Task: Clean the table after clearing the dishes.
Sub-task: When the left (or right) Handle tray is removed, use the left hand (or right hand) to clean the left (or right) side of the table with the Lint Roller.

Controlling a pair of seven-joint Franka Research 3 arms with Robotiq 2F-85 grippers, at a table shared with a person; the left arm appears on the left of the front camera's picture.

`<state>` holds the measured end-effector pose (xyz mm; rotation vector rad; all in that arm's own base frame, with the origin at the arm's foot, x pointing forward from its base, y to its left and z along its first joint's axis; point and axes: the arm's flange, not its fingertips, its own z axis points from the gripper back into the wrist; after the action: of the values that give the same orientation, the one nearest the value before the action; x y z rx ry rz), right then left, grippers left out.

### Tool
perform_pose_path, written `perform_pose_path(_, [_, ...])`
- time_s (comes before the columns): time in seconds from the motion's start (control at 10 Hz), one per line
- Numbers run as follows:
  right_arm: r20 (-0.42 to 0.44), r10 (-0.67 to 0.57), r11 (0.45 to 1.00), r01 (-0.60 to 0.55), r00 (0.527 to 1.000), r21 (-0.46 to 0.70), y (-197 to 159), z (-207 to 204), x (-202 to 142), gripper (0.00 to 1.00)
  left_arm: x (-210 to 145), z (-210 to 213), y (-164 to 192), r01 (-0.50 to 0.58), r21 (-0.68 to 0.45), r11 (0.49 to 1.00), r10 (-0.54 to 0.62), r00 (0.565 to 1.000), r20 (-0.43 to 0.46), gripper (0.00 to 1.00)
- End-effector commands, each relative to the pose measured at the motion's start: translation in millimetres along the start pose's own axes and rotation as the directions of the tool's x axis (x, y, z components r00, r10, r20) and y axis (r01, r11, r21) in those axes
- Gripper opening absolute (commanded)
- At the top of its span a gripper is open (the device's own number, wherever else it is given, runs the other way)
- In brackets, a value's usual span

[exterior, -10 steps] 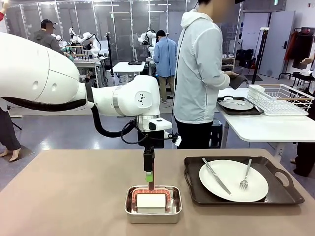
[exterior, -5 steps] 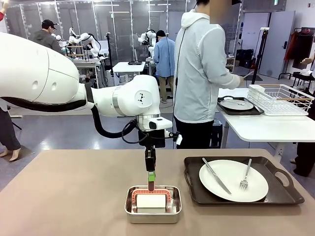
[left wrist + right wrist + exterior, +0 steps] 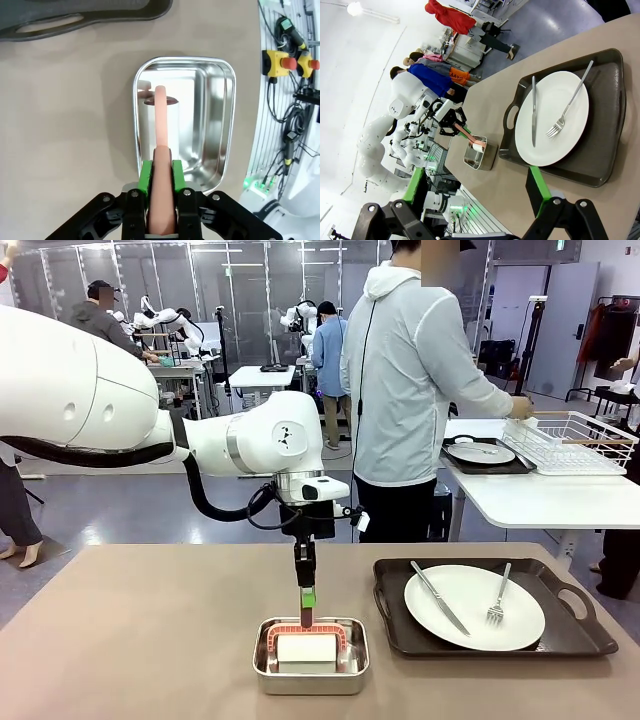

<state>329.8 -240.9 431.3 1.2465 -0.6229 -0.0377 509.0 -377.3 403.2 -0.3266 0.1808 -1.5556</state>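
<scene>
My left gripper (image 3: 306, 612) hangs over a small steel pan (image 3: 262, 665) on the tan table (image 3: 150, 640). It is shut on the salmon-pink handle (image 3: 161, 150) of a white cleaning roller (image 3: 307, 649) that rests in the pan. To the right, a white plate (image 3: 470, 625) with a knife (image 3: 438, 597) and a fork (image 3: 498, 600) lies on a dark tray (image 3: 400, 635). Another plate on a dark tray (image 3: 480, 453) sits on the white table behind. My right gripper (image 3: 475, 200) is open in the air, looking down on the plate (image 3: 565, 130) and the pan (image 3: 479, 157).
A person stands at the far edge, turned toward the white side table (image 3: 540, 502), with a hand at the white wire rack (image 3: 570, 440). The left half of the tan table is bare. Cables and an emergency-stop box (image 3: 280, 65) lie past the table edge.
My left gripper has just closed on the handle over the pan. The person's hand has moved right to the wire rack.
</scene>
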Motion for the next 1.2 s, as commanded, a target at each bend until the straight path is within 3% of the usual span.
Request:
perform_pose_path(0.0, [0.003, 0.006, 1.0, -0.006, 1.0, 0.005, 3, 1, -2, 1.0, -7, 32, -23, -0.055, -0.043, 0.998, 0.055, 0.998, -0.019, 0.0])
perform_pose_path(0.2, [0.003, 0.006, 1.0, -0.006, 1.0, 0.005, 3, 1, -2, 1.0, -18, 77, -54, -0.154, -0.012, 0.988, 0.153, 0.988, -0.019, 0.0])
perform_pose_path(0.4, [0.003, 0.006, 1.0, -0.006, 1.0, 0.005, 3, 1, -2, 1.0, -53, 123, -84, -0.362, 0.044, 0.931, 0.354, 0.926, 0.135, 0.0])
perform_pose_path(0.5, [0.003, 0.006, 1.0, -0.006, 1.0, 0.005, 3, 1, -2, 1.0, -78, 139, -94, -0.51, 0.067, 0.858, 0.478, 0.839, 0.258, 0.0])
perform_pose_path(0.6, [0.003, 0.006, 1.0, -0.006, 1.0, 0.005, 3, 1, -2, 1.0, -108, 147, -100, -0.645, 0.022, 0.764, 0.586, 0.708, 0.394, 0.0])
perform_pose_path(0.8, [0.003, 0.006, 1.0, -0.006, 1.0, 0.005, 3, 1, -2, 1.0, -164, 128, -102, -0.813, -0.107, 0.573, 0.702, 0.419, 0.575, 0.0])
perform_pose_path(0.9, [0.003, 0.006, 1.0, -0.006, 1.0, 0.005, 3, 1, -2, 1.0, -182, 111, -102, -0.842, -0.168, 0.512, 0.719, 0.313, 0.621, 0.0])
perform_pose_path(1.0, [0.003, 0.006, 1.0, -0.006, 1.0, 0.005, 3, 1, -2, 1.0, -196, 95, -101, -0.846, -0.235, 0.478, 0.736, 0.239, 0.634, 0.0])
perform_pose_path(1.1, [0.003, 0.006, 1.0, -0.006, 1.0, 0.005, 3, 1, -2, 1.0, -203, 84, -101, -0.831, -0.237, 0.503, 0.735, 0.267, 0.623, 0.0])
